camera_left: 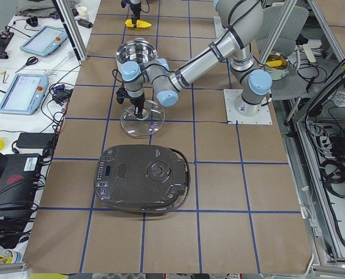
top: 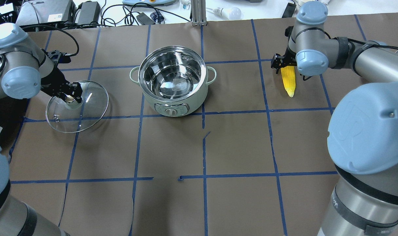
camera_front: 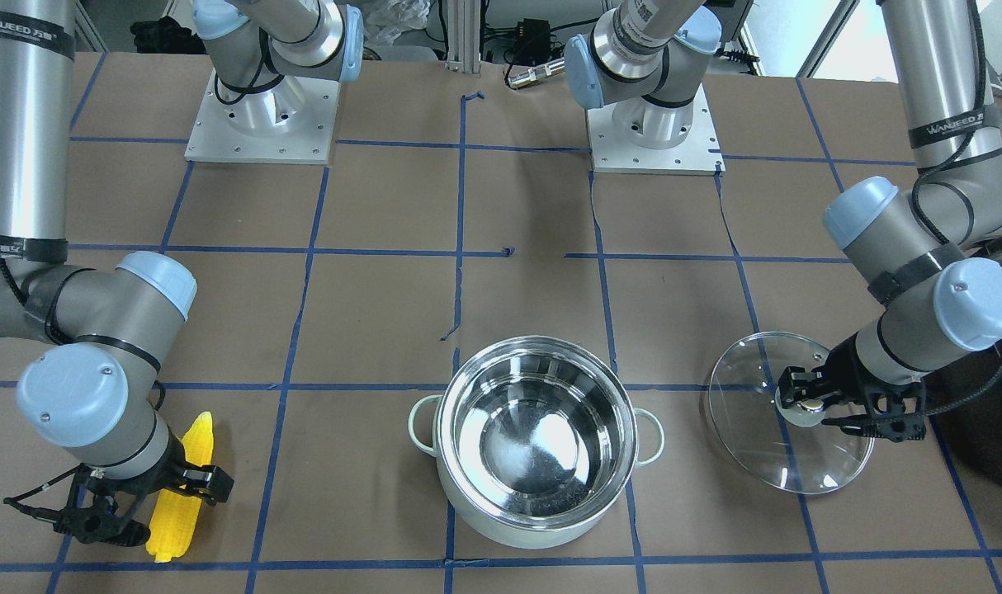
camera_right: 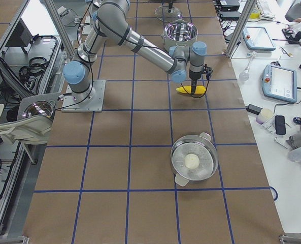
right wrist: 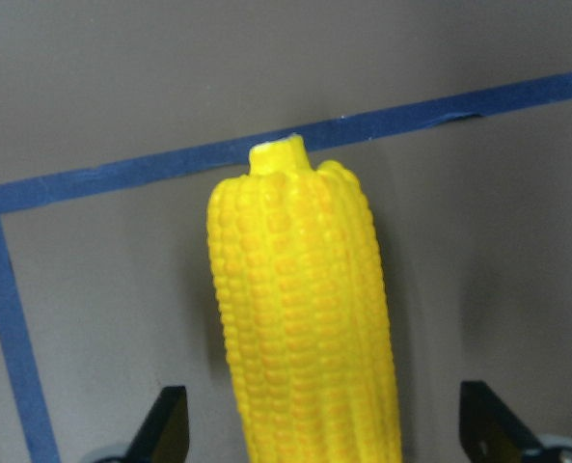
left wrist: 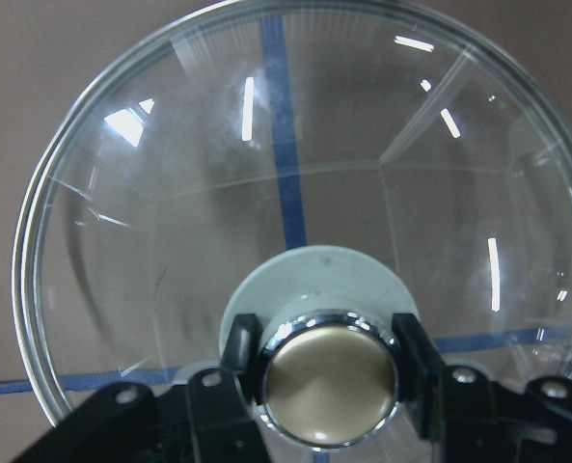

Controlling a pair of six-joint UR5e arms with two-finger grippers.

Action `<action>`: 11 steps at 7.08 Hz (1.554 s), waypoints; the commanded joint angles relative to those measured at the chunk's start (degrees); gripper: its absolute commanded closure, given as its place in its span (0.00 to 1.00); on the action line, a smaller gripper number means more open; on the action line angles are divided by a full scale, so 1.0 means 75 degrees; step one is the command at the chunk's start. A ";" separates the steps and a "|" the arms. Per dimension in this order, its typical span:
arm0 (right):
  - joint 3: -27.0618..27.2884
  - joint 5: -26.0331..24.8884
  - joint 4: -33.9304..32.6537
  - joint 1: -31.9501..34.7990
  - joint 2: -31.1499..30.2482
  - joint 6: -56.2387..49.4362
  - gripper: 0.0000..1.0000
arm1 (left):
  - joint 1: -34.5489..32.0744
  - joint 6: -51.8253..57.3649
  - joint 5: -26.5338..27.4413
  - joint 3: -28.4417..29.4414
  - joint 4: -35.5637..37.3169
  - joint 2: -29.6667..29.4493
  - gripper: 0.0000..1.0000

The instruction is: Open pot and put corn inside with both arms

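The pot (camera_front: 509, 528) stands open and empty at the table's middle; it also shows in the overhead view (top: 172, 101). Its glass lid (top: 90, 111) is off the pot, low at the table on my left side. My left gripper (left wrist: 329, 376) is shut on the lid's knob (left wrist: 329, 386), one finger on each side; the gripper also shows in the front view (camera_front: 810, 404). The yellow corn (top: 289, 82) lies flat on the table on my right side. My right gripper (right wrist: 324, 434) is open, its fingers wide apart on either side of the corn (right wrist: 305, 318), not touching it.
A large black appliance (camera_left: 143, 177) sits beyond the lid at the table's left end. A second steel pot (camera_right: 176, 152) with a white round thing in it stands at the right end. The arm bases (camera_front: 257, 115) are at the robot's edge.
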 commanded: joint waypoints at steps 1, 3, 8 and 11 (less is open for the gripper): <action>-0.0010 -0.0146 -0.0056 0.0000 -0.0007 -0.0086 0.86 | 0.0033 -0.0129 0.0004 -0.0730 0.0790 0.0173 1.00; -0.0056 -0.0065 -0.0009 0.0000 -0.0077 -0.0016 1.00 | 0.0033 -0.0128 -0.0007 -0.0791 0.0863 0.0187 0.81; -0.2828 -0.0007 0.2427 0.2126 -0.0851 0.0427 1.00 | -0.0689 -0.0642 0.0028 0.1801 -0.3192 0.1473 0.00; -0.3009 0.0018 0.2243 0.3792 -0.0291 0.0697 1.00 | -0.2424 -0.2330 0.0028 0.2502 -0.4456 0.2467 0.00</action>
